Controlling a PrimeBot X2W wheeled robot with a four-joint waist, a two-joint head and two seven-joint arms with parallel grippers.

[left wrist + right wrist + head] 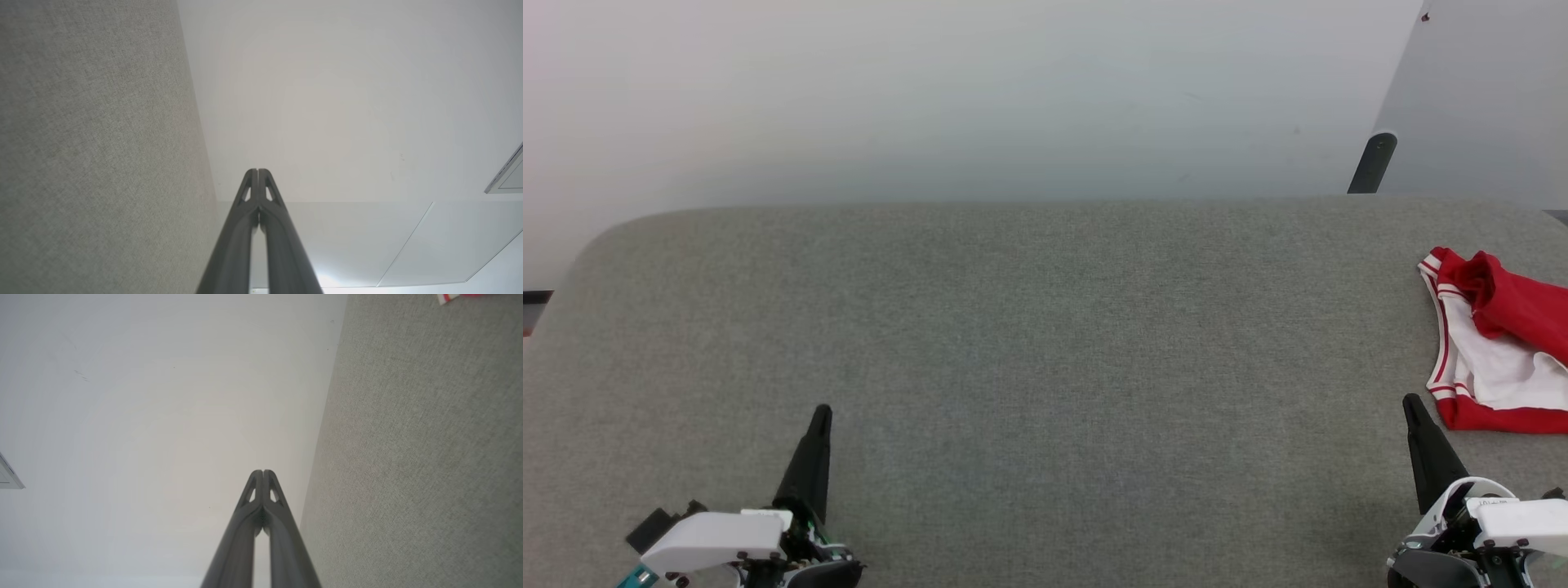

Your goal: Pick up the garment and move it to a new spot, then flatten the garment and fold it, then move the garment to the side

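Nearest, at the bottom of the head view, the left tool [822, 411] and the right tool [1410, 400] rise over the near part of the grey fabric-covered desk [1045, 327]. Each has its white wrist housing below it and its dark fingers pointing away from the robot. Both tools are fully closed and hold nothing. In the left wrist view the two fingers [284, 245] meet at the tips with only a thin slit lower down, and the right wrist view shows the same for the right tool's fingers [286, 547].

The garment [1499, 343] lies loosely folded on the desk just beyond the right tool's tip and to its right, near it but apart from it, and is partly cut off by the head view's right edge. Its red body is bunched on top, and a white part edged with red-and-white stripe trim faces the right tool. It lies well apart from the left tool, far off to that tool's right, with bare desk between. In the right wrist view a small corner of the cloth [447, 297] shows at the top edge, ahead of the fingers and to their right.

Past the desk's far edge stands a pale wall [931, 98]. A dark post [1372, 163] rises behind that edge, ahead of the right tool.
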